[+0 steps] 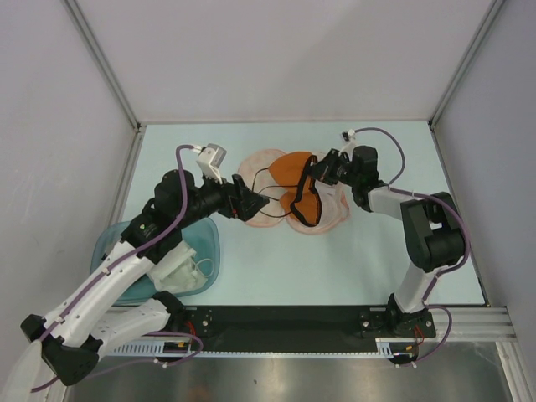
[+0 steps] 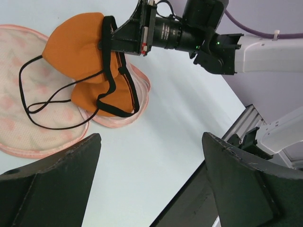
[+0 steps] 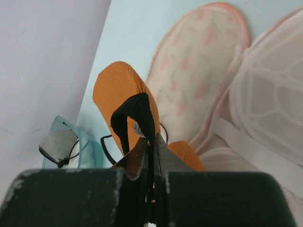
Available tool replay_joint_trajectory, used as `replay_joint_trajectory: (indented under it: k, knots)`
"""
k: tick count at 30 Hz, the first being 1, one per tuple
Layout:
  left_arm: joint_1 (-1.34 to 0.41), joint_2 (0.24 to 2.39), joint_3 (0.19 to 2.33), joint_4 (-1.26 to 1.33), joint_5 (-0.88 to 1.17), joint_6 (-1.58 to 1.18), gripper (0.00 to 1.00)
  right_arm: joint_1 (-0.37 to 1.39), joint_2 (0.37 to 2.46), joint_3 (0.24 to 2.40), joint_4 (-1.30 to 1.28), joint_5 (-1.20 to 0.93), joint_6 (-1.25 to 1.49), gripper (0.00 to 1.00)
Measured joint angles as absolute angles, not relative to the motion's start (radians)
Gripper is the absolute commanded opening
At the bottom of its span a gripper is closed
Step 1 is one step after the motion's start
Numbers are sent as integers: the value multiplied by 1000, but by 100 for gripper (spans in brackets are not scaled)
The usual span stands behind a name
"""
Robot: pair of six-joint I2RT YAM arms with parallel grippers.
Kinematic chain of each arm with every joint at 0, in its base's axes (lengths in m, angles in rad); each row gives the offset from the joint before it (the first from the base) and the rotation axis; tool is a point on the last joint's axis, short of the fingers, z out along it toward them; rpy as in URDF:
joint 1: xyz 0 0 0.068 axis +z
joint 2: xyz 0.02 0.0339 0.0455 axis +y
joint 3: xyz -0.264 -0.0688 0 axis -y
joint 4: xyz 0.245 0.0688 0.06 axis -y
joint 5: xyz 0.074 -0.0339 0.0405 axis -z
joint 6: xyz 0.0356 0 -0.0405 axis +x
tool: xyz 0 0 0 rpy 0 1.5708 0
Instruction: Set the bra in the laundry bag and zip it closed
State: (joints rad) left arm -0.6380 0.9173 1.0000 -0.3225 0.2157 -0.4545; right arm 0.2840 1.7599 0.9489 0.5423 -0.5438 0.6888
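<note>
The laundry bag [image 1: 333,216] lies open in two oval halves at the table's middle, pale lining up. The orange bra [image 1: 295,166] lies across both halves, its thin black straps looping over the left half. My right gripper [image 1: 315,173] is shut on the bra's black band and lifts one cup a little; in the right wrist view the band [image 3: 142,113] is pinched between the closed fingers. My left gripper [image 1: 254,203] is open and empty, just left of the bag's near edge. In the left wrist view the bra [image 2: 78,42] lies on the bag [image 2: 19,109].
A translucent teal tub [image 1: 205,243] with a white garment [image 1: 180,264] stands at the near left, beside my left arm. Grey walls close the table on three sides. The black base rail [image 1: 293,322] runs along the near edge.
</note>
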Motion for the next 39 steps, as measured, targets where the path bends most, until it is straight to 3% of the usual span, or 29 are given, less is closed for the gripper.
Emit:
replay_joint_trajectory:
  k: [13, 33, 39]
  knots:
    - [-625, 919, 981, -324, 224, -455, 93, 218, 1893, 1062, 472, -554, 672, 0]
    - [-616, 936, 963, -327, 257, -462, 93, 162, 2071, 1296, 128, -479, 495, 0]
    - [-615, 949, 961, -332, 270, -471, 92, 144, 2107, 1338, 43, -479, 458, 30]
